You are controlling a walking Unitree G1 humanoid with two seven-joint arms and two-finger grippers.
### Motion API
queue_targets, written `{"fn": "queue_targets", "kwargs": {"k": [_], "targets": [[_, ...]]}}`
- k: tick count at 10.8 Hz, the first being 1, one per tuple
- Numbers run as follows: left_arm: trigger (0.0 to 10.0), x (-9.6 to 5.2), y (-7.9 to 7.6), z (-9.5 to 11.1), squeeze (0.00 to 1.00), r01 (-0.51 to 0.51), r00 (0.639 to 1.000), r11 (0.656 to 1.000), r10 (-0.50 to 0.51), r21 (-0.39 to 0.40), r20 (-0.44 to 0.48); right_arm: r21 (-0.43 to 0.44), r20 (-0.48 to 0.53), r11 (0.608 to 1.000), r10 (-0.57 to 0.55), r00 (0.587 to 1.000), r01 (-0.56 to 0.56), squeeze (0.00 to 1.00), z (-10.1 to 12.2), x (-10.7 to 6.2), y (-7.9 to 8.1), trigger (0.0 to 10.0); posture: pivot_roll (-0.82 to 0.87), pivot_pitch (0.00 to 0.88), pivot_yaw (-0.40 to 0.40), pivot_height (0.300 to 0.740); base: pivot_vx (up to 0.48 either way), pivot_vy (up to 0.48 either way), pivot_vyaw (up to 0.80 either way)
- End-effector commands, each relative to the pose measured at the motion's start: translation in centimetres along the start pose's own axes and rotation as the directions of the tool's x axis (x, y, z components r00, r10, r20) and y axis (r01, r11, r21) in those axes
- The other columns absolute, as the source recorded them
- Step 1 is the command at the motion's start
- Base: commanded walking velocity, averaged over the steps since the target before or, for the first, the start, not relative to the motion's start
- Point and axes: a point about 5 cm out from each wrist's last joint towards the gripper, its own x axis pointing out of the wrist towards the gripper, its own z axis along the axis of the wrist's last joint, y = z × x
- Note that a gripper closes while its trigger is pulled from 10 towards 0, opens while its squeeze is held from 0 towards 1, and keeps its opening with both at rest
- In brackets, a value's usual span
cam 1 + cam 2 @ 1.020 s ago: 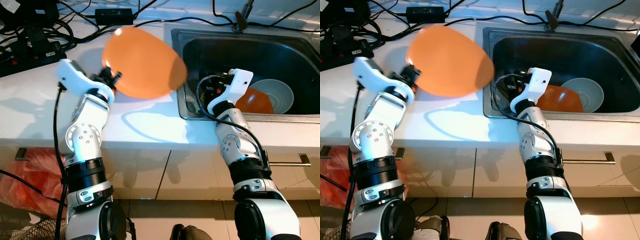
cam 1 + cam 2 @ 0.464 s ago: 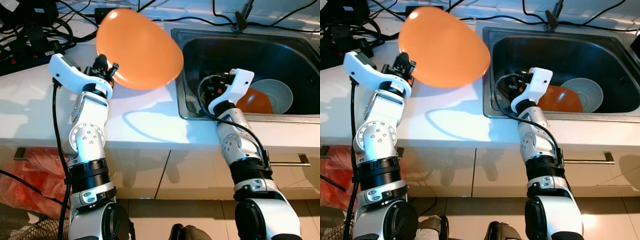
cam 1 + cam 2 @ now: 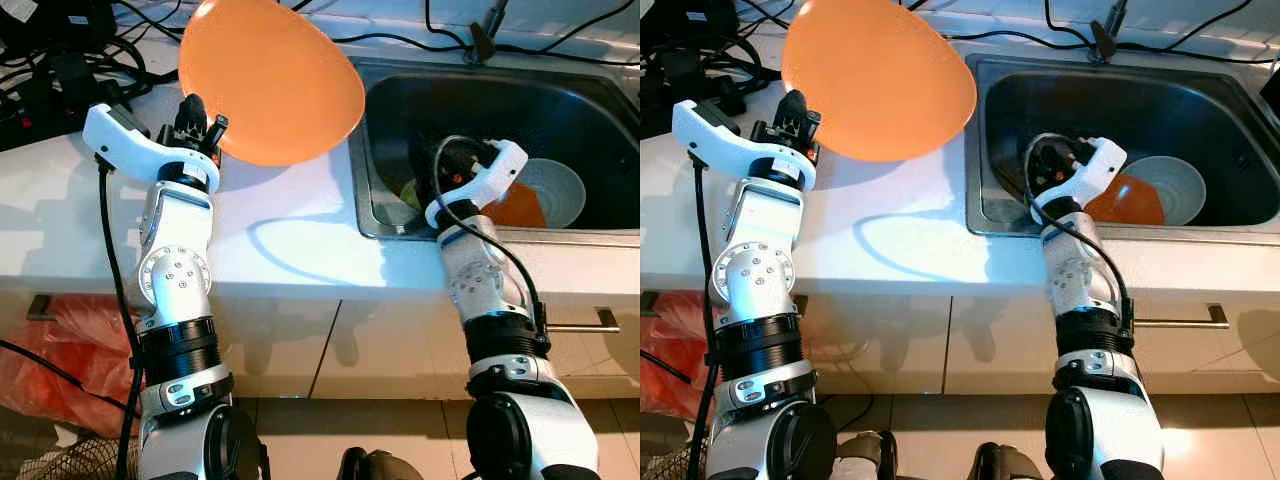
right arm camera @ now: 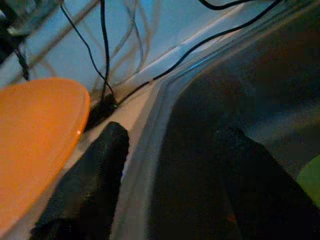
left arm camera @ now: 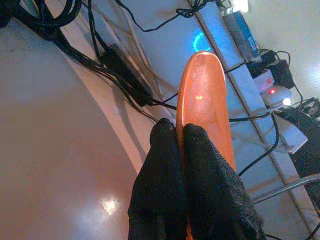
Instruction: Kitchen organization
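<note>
My left gripper (image 3: 202, 122) is shut on the rim of a large orange plate (image 3: 270, 80), holding it tilted in the air above the white counter (image 3: 290, 245). In the left wrist view both black fingers (image 5: 165, 165) pinch the plate's edge (image 5: 205, 100). My right gripper (image 3: 425, 172) reaches over the near left part of the steel sink (image 3: 390, 230), its fingers (image 4: 95, 185) spread open with nothing between them. In the sink lie a second orange plate (image 3: 518, 207), a pale bowl (image 3: 555, 185) and something green (image 3: 409, 192).
Black cables and a power strip (image 3: 60, 105) crowd the counter's back left, and more cables (image 3: 480, 40) run behind the sink. A red bag (image 3: 60, 350) sits on the floor at the left. Cabinet fronts with a bar handle (image 3: 580, 325) are below the counter.
My left arm has lifted the orange plate higher and further back and left. My right wrist has shifted right and turned, with the gripper still over the sink.
</note>
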Motion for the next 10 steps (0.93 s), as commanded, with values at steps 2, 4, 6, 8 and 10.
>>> {"fn": "queue_targets", "kwargs": {"k": [2,4,6,8,10], "targets": [[10.0,0.1,-2.2,-1.0,0.0,0.086,0.996,0.994,-0.087,-0.069,-0.005,0.088,-0.003,0.996,0.013,1.0,-0.012,1.0,0.0,-0.1,0.0,10.0,0.09,0.152,-0.072,0.723,0.0,0.0,0.0],[10.0,0.0,-2.4,-1.4,0.0,0.1,0.995,0.992,-0.102,-0.071,-0.02,0.196,0.004,0.979,0.064,0.998,-0.063,1.0,0.2,-0.1,0.6,10.0,0.09,0.153,-0.073,0.723,0.0,0.0,0.0],[10.0,-0.1,-2.8,-1.9,0.0,0.121,0.991,0.99,-0.124,-0.078,-0.04,0.263,0.023,0.947,0.185,0.982,-0.185,1.0,0.6,-0.3,2.0,10.0,0.08,0.153,-0.074,0.723,0.0,0.0,0.0],[10.0,-0.1,-2.9,-2.0,0.0,0.124,0.991,0.989,-0.128,-0.081,-0.045,0.268,0.027,0.935,0.235,0.972,-0.233,1.0,0.6,-0.4,2.7,10.0,0.08,0.152,-0.076,0.723,0.0,0.0,0.0],[10.0,-0.1,-2.9,-1.7,0.0,0.128,0.991,0.987,-0.131,-0.093,-0.026,0.291,0.024,0.927,0.241,0.97,-0.237,0.0,0.8,-0.5,2.7,10.0,0.08,0.15,-0.078,0.723,0.0,0.0,0.0]]}}
